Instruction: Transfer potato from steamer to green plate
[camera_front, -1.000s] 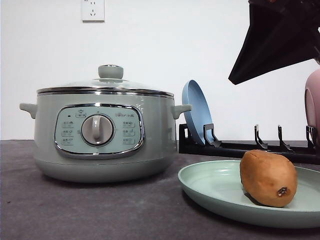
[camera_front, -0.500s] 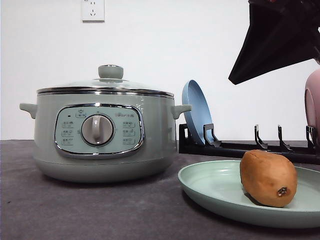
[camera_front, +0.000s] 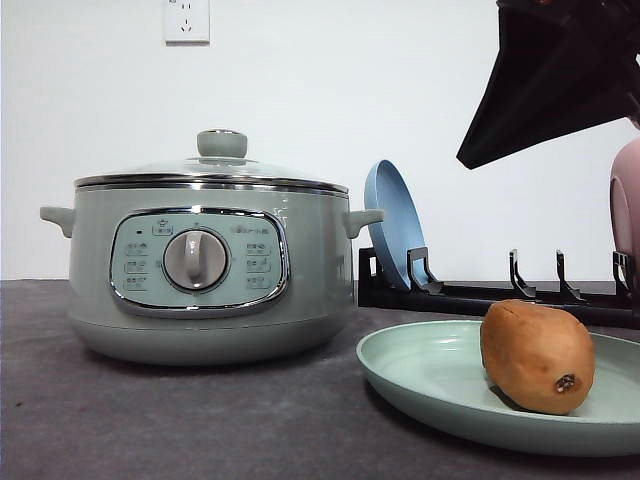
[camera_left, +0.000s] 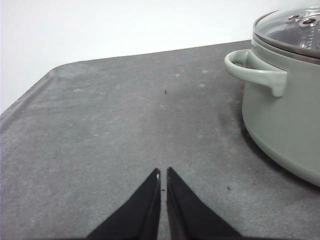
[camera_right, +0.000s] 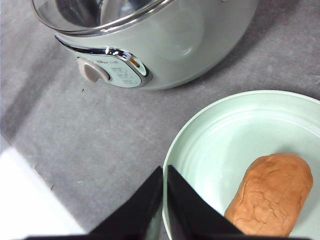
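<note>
The potato (camera_front: 537, 356) is 1 matte, brown-orange oval with finely wrinkled skin and a small dark spot on its near end. It lies on the green plate (camera_front: 420, 375), a wide, shallow, glossy mint round whose inner surface shows faint concentric ridges in the right wrist view. The plate sits on a dark grey, slightly speckled table (camera_front: 180, 420), near the steamer (camera_front: 205, 265) but not touching it. The steamer is 1 round, sage-green pot with a chrome-rimmed control panel, 1 silver dial (camera_front: 195, 259), 2 stubby side handles and a glass lid (camera_front: 215, 168) seated on top, capped by 1 green knob.

Behind the plate stands a black slotted rack (camera_front: 500, 293) holding 1 blue plate (camera_front: 392, 222) upright on edge; a pink plate (camera_front: 626, 215) shows at the frame's right edge. A white wall socket (camera_front: 186, 20) hangs above the steamer.

The right gripper (camera_right: 164, 171) hangs above the green plate's rim, fingers pressed nearly together with nothing between them. The left gripper (camera_left: 163, 172) hovers over bare table beside a steamer handle, likewise closed to a thin slit and empty.
</note>
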